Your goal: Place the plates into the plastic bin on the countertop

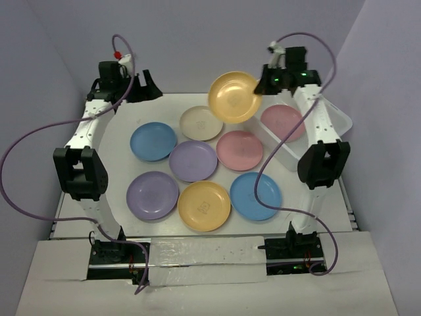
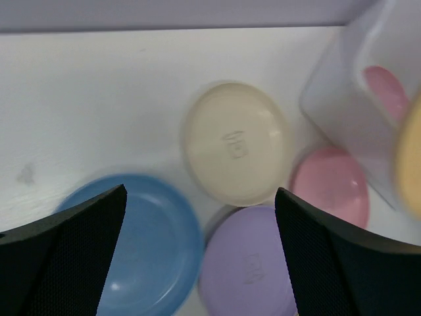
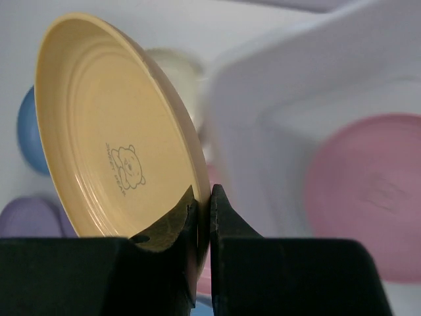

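Note:
My right gripper (image 1: 263, 83) is shut on the rim of a yellow plate (image 1: 233, 97), held tilted in the air left of the plastic bin (image 1: 339, 118); the right wrist view shows the rim pinched between the fingers (image 3: 204, 210). A pink plate (image 1: 281, 122) lies in the bin. Several plates lie on the countertop (image 1: 118, 164): beige (image 1: 200, 123), blue (image 1: 152, 141), purple (image 1: 193, 160), pink (image 1: 239, 150), purple (image 1: 152, 195), yellow (image 1: 204, 205), blue (image 1: 255, 196). My left gripper (image 1: 141, 89) is open and empty at the far left, above the blue plate (image 2: 151, 243) and the purple plate (image 2: 247, 263).
The bin (image 2: 348, 92) stands at the table's right edge, near the right arm's forearm (image 1: 319, 125). Purple cables loop over both arms. Grey walls close in the back and sides. The table has a low rim (image 1: 204, 232) at the front.

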Robot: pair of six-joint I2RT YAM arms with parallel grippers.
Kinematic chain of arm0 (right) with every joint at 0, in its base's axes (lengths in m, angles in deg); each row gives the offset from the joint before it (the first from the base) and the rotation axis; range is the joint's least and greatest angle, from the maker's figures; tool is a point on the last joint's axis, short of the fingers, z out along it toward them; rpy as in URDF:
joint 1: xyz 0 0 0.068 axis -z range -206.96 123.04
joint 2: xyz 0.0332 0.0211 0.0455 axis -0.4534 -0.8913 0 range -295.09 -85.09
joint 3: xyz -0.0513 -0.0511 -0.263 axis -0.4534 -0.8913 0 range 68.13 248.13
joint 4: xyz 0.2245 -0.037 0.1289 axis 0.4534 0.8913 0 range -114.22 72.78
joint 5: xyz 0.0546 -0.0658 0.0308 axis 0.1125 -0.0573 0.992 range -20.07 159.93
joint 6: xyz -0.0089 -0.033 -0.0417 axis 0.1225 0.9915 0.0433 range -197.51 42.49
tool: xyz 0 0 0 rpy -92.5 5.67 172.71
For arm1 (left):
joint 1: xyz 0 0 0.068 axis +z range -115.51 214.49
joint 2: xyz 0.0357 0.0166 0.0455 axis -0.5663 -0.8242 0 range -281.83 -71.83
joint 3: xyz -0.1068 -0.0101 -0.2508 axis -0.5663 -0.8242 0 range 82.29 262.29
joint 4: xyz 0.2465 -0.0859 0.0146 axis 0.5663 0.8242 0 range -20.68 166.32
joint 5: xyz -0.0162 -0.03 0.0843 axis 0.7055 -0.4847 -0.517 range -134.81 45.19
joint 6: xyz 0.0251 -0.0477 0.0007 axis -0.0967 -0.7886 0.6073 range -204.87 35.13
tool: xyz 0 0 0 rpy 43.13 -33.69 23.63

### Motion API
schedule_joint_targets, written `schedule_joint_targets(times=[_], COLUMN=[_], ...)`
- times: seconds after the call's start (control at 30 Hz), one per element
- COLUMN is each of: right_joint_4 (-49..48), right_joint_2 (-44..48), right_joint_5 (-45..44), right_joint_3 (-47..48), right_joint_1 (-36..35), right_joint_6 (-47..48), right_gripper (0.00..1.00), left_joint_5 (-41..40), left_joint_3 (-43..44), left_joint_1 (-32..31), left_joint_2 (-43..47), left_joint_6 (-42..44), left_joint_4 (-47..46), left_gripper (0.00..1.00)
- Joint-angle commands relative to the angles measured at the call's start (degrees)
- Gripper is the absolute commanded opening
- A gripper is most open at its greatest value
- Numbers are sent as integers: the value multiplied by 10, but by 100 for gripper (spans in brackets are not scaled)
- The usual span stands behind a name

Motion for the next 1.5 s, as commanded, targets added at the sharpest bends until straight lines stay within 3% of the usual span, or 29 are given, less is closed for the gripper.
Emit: schedule_joint_targets(times=[0.0,0.1,0.23,0.5,0.53,0.6,0.7,0.87,0.97,1.17,1.23,1.27,1.37,1.47], right_joint_4=[-18,-11,-12,-7,-9,-13,-17,-16,-14,-14,-14,-13,-11,-11], right_joint_2=[75,78,72,22,20,11,16,40,58,96,102,102,101,93], right_joint_5=[-23,-33,-63,-104,-112,-144,-182,-174,-165,-158,-161,-161,-158,-151], right_joint_3=[-15,-30,-72,-84,-84,-83,-72,-55,-50,-40,-34,-30,-21,-7], right_joint_1=[134,197,240,256,255,250,247,236,213,156,123,116,96,83], right_joint_6=[-25,-13,8,39,40,40,33,19,20,31,39,41,42,37], right_gripper=[0,0,0,2,9,53,79,97,98,99,99,99,100,100], left_joint_5=[-65,-72,-15,1,-1,-6,-18,-16,-21,-72,-98,-103,-120,-133], left_joint_3=[3,-4,29,157,168,194,201,218,234,251,252,253,271,299], left_joint_1=[63,80,76,9,4,-13,-42,-68,-77,-92,-95,-95,-95,-93], left_joint_2=[-28,-49,-103,-228,-235,-264,-294,-321,-340,-362,-364,-364,-367,-362], left_joint_6=[-8,18,44,53,51,44,47,46,49,58,60,60,55,44], left_joint_4=[38,45,55,62,63,69,60,55,64,82,85,85,95,112], left_gripper=[99,95,88,86,86,86,84,82,78,58,43,43,28,8])
